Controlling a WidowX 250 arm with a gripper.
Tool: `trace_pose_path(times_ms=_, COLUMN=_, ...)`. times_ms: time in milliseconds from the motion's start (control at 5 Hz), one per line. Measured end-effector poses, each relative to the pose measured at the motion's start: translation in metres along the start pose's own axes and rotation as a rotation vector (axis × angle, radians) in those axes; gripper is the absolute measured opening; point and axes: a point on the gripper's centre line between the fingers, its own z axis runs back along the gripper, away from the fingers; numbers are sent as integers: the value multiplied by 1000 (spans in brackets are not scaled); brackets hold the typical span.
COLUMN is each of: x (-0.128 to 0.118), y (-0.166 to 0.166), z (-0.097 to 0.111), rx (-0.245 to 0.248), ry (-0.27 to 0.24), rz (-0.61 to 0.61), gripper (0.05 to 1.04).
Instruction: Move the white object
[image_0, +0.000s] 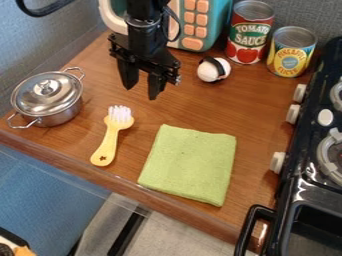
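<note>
The black gripper hangs over the back left part of the wooden counter, pointing down. Its two fingers are spread, and nothing is between them. A small round white object with a black band rests on the counter to the gripper's right, apart from it, in front of the tomato sauce can.
Behind stand a teal toy microwave, a tomato sauce can and a pineapple can. A lidded metal pot sits left, a yellow brush and green cloth lie in front, and a black stove is right.
</note>
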Motion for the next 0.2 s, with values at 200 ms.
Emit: trace_pose_path(times_ms=200, x=0, y=0, z=0, rx=0, ry=-2, rz=3, gripper=1010)
